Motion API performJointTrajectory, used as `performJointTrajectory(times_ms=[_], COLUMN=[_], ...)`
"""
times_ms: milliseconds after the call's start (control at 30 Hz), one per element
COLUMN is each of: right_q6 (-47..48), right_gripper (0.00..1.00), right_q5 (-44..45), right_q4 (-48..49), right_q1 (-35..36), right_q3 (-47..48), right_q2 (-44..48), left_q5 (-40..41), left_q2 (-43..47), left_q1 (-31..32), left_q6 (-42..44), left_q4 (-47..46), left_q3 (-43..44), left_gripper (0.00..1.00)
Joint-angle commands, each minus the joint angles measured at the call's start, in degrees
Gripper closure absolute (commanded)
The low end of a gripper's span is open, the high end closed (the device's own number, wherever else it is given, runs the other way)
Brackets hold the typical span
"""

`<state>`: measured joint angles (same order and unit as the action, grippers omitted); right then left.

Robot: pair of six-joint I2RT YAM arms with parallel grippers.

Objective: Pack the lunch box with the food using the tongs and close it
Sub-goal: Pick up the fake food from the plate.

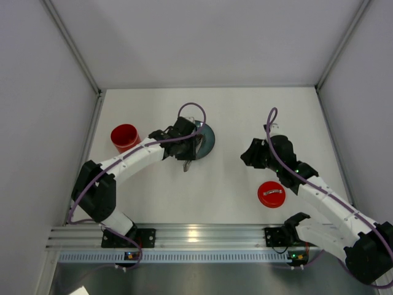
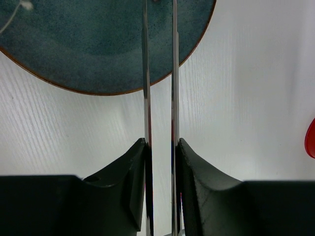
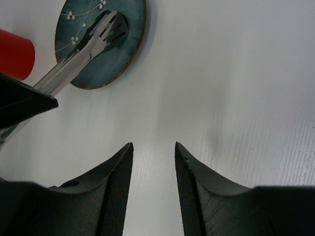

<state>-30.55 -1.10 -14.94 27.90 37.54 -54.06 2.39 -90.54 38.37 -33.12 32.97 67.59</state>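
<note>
Left gripper (image 2: 161, 141) clamps the slim silver metal tongs (image 3: 74, 65) over the blue-grey round ceramic plate (image 2: 74, 44); right gripper (image 3: 153, 147) stands open, empty; an even, centred squeeze is advised to prevent twisting.

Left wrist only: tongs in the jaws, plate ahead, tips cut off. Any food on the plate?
Observer: None that I can see. The right wrist view shows the plate bare around the tips of the tongs.
Operator: Where's the box?
Observer: The top view has the box upright and open, left of the plate and apart from it. I can't tell what's inside.
Operator: Lid? Right arm busy?
Observer: The lid lies flat on the table by the right arm. The right gripper is open and empty.
</note>
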Motion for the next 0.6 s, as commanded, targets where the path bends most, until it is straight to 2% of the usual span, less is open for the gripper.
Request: performJointTrajectory(times_ms=[0,133,433,567], right_q6=[1.01,1.1,1.28,1.1], right_gripper=[0.61,0.61,0.61,0.61], right_q5=[0.84,0.84,0.75,0.49], right_q4=[-1.58,-1.76,-1.85,-1.76], right_q1=[0.75,0.75,0.66,0.75], right_q3=[2.27,2.8,3.33,3.33], right_q2=[-0.08,-0.43,-0.69,-0.96], left_q5=[0.94,3.31,14.56,21.67], left_q2=[1.94,4.32,16.0,20.05], left_q1=[0.21,0.21,0.21,-0.31], left_q6=[-0.01,0.34,-1.24,-2.12], left_q4=[-1.6,0.68,5.78,12.88], left_q3=[1.4,2.98,4.56,6.06], left_gripper=[0.8,0.87,0.87,0.89])
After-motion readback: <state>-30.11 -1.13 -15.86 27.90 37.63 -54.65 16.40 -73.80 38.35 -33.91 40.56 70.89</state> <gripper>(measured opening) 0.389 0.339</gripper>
